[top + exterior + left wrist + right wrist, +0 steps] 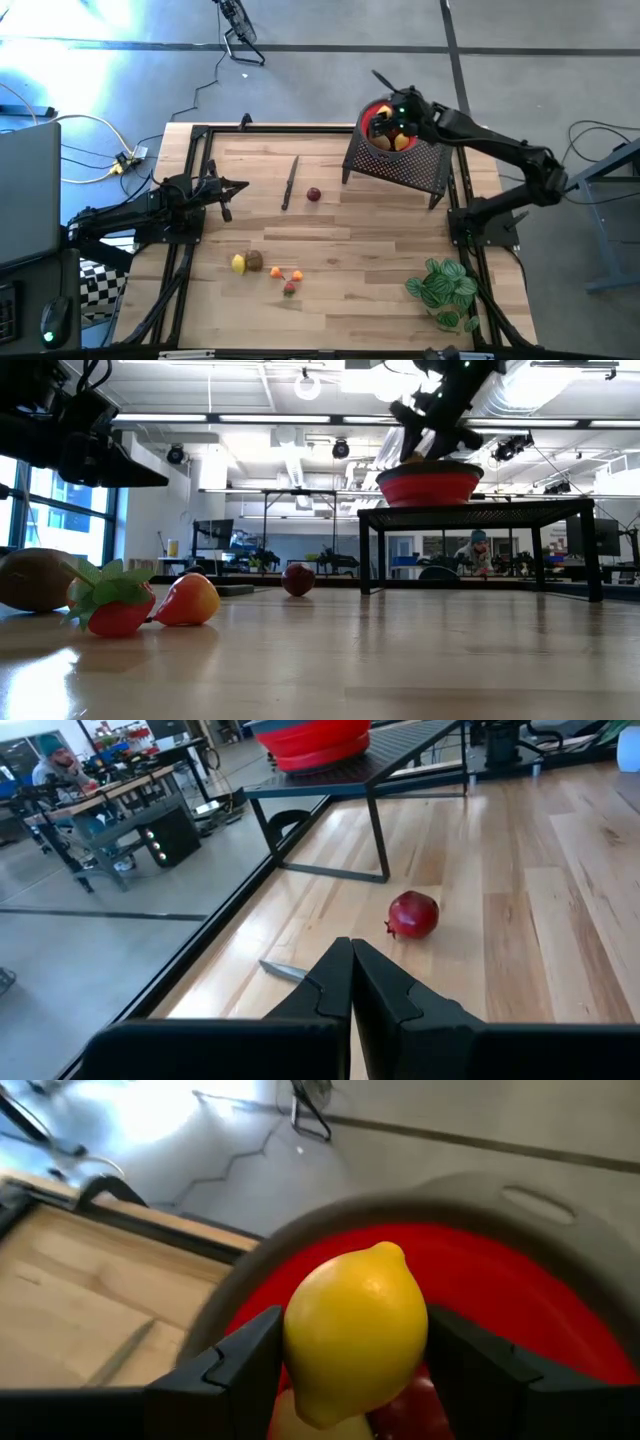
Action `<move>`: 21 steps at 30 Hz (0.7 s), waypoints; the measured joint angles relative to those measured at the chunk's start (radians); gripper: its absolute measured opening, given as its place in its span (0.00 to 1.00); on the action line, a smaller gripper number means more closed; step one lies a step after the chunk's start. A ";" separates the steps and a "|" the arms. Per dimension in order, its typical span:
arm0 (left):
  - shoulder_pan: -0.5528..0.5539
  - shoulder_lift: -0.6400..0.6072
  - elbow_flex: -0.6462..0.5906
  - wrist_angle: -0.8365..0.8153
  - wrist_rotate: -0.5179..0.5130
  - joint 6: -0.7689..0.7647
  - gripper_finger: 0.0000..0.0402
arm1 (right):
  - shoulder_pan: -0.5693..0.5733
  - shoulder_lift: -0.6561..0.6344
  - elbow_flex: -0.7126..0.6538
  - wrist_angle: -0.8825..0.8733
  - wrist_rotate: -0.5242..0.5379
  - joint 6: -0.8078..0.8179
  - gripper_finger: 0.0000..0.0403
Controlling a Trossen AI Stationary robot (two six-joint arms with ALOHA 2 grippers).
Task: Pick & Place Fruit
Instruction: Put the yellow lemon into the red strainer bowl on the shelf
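Loose fruit lies on the table: a red pomegranate [314, 194] [413, 914] mid-table, and near the front edge a yellow piece [238, 264], a brown kiwi [254, 260] [30, 578], orange pieces [277, 271] [190, 600] and a strawberry [289, 288] [115, 608]. My right gripper [392, 128] [355, 1355] holds a yellow lemon [358, 1330] just above the red bowl [372, 112] [530, 1315]. The bowl stands on a black mesh stand [400, 165] and holds more fruit. My left gripper [236, 187] [350, 975] is shut and hovers left of the pomegranate. My right gripper pinches the lemon by its two sides [300, 1355], one finger [240, 1365] on each flank. The fingers point slanting down into the bowl, and the lemon's pointed tip [390, 1255] faces away from the wrist. The lemon hangs clear above the fruit in the bowl.
A thin dark knife [290, 183] [283, 970] lies between my left gripper and the pomegranate. A green leafy plant [443, 285] sits at the table's near right corner. The stand's legs [370, 555] rest on the far right of the table. A person sits in the room beyond.
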 joint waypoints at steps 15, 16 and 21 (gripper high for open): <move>0.000 0.000 0.001 0.000 0.000 0.000 0.00 | -0.007 0.091 0.000 0.005 0.032 -0.028 0.53; 0.000 0.000 0.001 0.000 0.000 0.000 0.00 | -0.008 0.091 0.000 0.007 0.038 -0.029 0.53; 0.000 0.000 0.001 0.000 0.000 -0.002 0.00 | -0.010 0.104 0.000 -0.003 0.058 -0.030 0.53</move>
